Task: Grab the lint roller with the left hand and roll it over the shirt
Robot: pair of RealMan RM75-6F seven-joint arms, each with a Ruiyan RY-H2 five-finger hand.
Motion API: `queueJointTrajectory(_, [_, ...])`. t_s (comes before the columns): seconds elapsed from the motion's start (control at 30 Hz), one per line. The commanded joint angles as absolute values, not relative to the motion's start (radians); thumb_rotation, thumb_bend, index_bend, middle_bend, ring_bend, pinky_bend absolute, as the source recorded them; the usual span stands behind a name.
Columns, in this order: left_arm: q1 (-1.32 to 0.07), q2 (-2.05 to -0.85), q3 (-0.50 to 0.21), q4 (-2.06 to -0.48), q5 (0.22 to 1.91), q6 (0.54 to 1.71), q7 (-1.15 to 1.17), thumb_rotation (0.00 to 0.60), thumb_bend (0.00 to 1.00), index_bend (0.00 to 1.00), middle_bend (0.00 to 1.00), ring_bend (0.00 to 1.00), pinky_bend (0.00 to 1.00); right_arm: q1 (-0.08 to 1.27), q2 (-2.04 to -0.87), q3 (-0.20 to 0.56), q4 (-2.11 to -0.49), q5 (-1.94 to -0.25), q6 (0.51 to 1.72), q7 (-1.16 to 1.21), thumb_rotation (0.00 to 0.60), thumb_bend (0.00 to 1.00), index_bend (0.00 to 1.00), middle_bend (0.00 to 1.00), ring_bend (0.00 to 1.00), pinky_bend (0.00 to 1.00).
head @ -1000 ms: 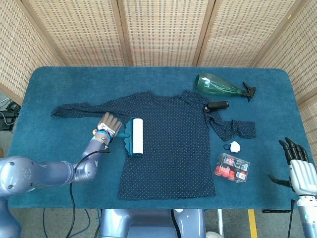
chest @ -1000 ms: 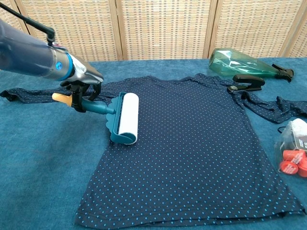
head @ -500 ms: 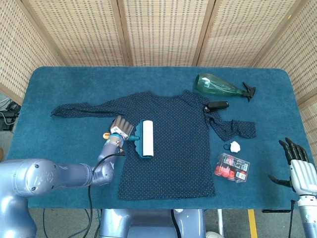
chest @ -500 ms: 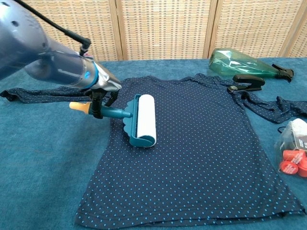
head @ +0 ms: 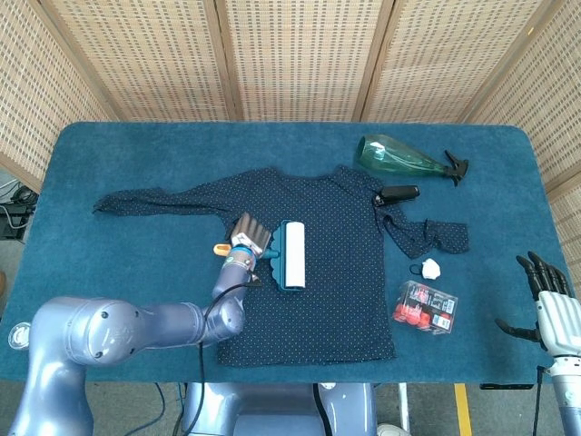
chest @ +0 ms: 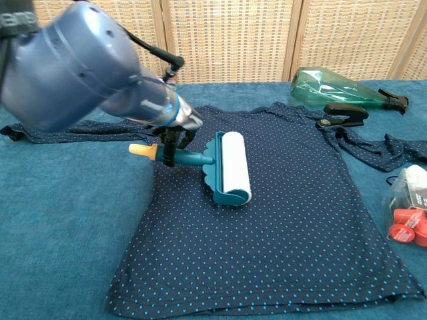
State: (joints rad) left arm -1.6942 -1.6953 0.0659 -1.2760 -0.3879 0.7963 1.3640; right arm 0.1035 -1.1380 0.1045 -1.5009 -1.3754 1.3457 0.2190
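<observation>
The lint roller has a white drum in a teal frame and an orange-tipped handle. It lies on the dark blue dotted shirt, left of the shirt's middle. My left hand grips the teal handle, just over the shirt's left edge. My right hand hovers above the table's right front corner, fingers spread, holding nothing; the chest view does not show it.
A green spray bottle and a black stapler lie behind the shirt on the right. A clear pack of red items and a small white object sit right of the shirt.
My left hand has pushed the roller rightward across the shirt, from its left edge toward the middle. The right hand has barely moved.
</observation>
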Motion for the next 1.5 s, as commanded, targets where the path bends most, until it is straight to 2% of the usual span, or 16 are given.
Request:
queueJointTrajectory(0.03, [-1.707,-1.723,0.032,-1.243,-0.418,0.805,1.408,0.6,0.51,0.85,0.92,0.76,0.68,0.104,-1.137,0.104,-1.5,-1.376,1.344,0.223,0.6,0.05,0.0,0.0,0.0,0.0])
queueJointTrajectory(0.3, [-1.703,-1.744,-0.015,-1.224,-0.439,0.824,1.469,0.6,0.51,0.85,0.92,0.76,0.68,0.103,-1.136,0.104,-1.499,-1.372,1.341,0.224,0.6,0.05,0.0,0.0,0.0,0.0])
queueJointTrajectory(0.53, [-1.656,-1.71,-0.022,-1.267,-0.417,0.847,1.482,0.6,0.52,0.85,0.92,0.76,0.68,0.102,-1.137,0.101,-1.504,-1.377,1.345,0.213,0.6,0.05,0.0,0.0,0.0,0.0])
queueJointTrajectory(0.7, [-1.562,-1.65,0.039,-1.327,-0.357,0.848,1.455,0.6,0.52,0.85,0.92,0.76,0.68,0.1,-1.135,0.097,-1.517,-1.385,1.355,0.194,0.6,0.05,0.0,0.0,0.0,0.0])
queueJointTrajectory(1.07, [-1.437,-1.561,0.104,-1.362,-0.242,0.827,1.369,0.6,0.52,0.85,0.92,0.76,0.68,0.099,-1.137,0.089,-1.537,-1.401,1.365,0.161,0.6,0.05,0.0,0.0,0.0,0.0])
queueJointTrajectory(1.5, [-1.408,-1.517,0.105,-1.393,-0.181,0.812,1.32,0.6,0.52,0.85,0.92,0.76,0.68,0.099,-1.139,0.088,-1.544,-1.402,1.367,0.148,0.6,0.05,0.0,0.0,0.0,0.0])
